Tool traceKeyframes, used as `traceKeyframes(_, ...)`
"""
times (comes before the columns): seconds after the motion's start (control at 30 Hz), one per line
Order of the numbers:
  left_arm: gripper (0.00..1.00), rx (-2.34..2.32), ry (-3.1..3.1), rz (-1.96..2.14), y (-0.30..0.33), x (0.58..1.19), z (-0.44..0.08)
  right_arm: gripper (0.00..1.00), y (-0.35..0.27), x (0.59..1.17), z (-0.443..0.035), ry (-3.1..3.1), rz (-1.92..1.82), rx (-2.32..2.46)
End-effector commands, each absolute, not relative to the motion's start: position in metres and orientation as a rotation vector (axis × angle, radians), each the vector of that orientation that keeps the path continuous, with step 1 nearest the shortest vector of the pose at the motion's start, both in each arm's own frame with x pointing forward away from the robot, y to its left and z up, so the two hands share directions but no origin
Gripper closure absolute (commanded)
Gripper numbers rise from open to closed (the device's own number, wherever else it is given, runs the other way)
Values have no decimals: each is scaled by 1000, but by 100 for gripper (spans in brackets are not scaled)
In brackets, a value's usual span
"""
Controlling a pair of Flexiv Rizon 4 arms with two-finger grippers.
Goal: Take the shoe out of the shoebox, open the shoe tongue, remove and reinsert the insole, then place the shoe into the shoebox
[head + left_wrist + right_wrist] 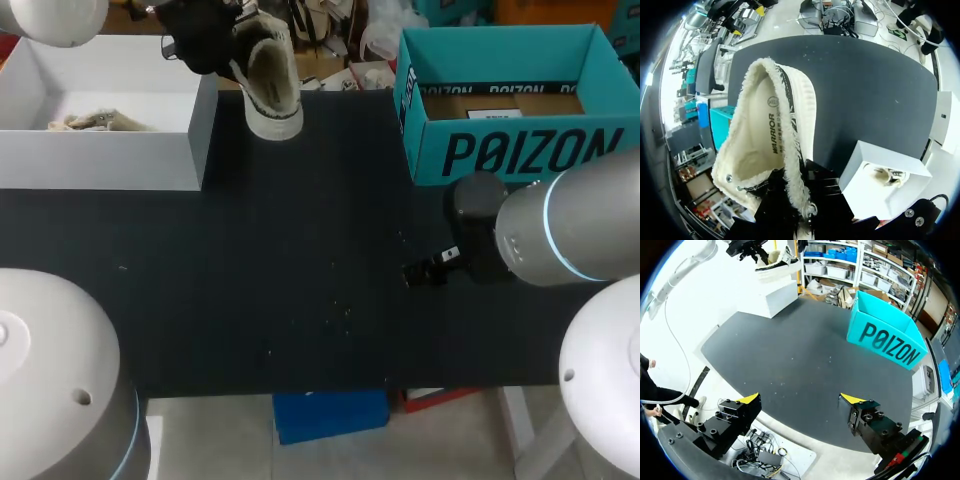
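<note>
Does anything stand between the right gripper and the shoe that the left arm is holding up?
Nothing visible does. Only bare dark tabletop lies between the open right gripper and the cream fleece-lined shoe. The teal cardboard box stands off to one side, the white shoebox right beside the shoe.

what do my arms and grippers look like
Right arm: a silver-grey tube with a thin light blue ring, rounded white joint caps and a black wrist. Right gripper: two black blocky fingers with bolt heads and yellow wedge tips. Left arm: a rounded white cap. Left gripper: black and blocky, tips hidden.
</note>
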State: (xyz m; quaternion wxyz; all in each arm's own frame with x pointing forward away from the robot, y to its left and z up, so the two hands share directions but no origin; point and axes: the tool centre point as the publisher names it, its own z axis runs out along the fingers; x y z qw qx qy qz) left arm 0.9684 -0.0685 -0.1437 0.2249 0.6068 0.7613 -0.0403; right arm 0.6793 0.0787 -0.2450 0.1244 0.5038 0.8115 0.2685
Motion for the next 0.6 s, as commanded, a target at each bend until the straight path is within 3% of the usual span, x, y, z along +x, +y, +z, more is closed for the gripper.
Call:
traceKeyframes(0.03, 100, 1673, 2098, -108, -67, 968, -143, 0, 80, 679, -245, 2363, 780, 1469)
traceKeyframes(0.33, 100, 1648, 2129, -82, -63, 971, -138, 0, 80, 679, -245, 2363, 780, 1469)
traceKeyframes(0.6, 100, 1037, 2608, 163, -3, 1008, -152, 0, 80, 679, -245, 2363, 780, 1469)
